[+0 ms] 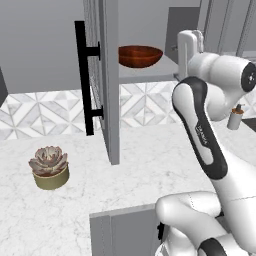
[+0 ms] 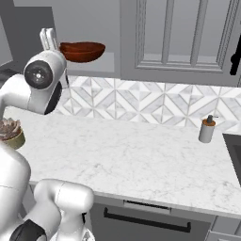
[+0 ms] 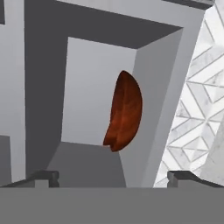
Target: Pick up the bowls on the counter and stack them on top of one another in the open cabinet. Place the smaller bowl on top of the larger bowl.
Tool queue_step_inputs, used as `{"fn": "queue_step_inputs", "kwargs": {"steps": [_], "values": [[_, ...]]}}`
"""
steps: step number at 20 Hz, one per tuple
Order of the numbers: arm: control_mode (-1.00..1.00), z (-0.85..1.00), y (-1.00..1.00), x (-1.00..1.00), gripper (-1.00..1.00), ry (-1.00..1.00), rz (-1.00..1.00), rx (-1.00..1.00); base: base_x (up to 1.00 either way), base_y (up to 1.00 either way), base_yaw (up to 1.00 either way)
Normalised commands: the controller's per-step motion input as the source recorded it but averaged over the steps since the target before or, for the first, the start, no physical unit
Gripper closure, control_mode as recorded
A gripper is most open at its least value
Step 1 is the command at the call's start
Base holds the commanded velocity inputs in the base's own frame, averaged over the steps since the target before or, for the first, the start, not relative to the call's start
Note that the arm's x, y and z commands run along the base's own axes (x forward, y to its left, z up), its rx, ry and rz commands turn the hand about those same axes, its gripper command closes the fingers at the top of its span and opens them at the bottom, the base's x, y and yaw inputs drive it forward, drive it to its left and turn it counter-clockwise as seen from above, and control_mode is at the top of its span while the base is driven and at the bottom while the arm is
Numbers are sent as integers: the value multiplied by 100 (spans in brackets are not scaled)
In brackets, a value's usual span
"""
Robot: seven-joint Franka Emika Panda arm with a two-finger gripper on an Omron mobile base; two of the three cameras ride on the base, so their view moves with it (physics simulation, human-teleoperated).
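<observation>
The bowls point(image 1: 140, 55) sat nested on the shelf of the open cabinet point(image 1: 150, 74), glossy and reddish-brown. In the hand view a double rim was seen at their edge point(image 3: 124, 112). The gripper point(image 3: 113, 177) held nothing, its jaws spread wide. The counter point(image 2: 141, 160) was white marble under a patterned tile wall.

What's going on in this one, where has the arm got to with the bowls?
The bowls sit on the shelf of the open cabinet, and in the hand view they look nested, one rim just inside the other. The counter holds a potted succulent and a soap dispenser, with no bowl seen on it. The gripper is open and holds nothing, raised in front of the shelf and pointing at the bowls, so the stacking looks done.
</observation>
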Motion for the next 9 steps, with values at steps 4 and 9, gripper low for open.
{"fn": "queue_step_inputs", "kwargs": {"steps": [4, 9], "values": [[-100, 0, 0, -100, -100, 0, 4, 7, 0, 0, 0], [-100, 0, 0, -100, -100, 0, 0, 9, 0, 0, 0]]}}
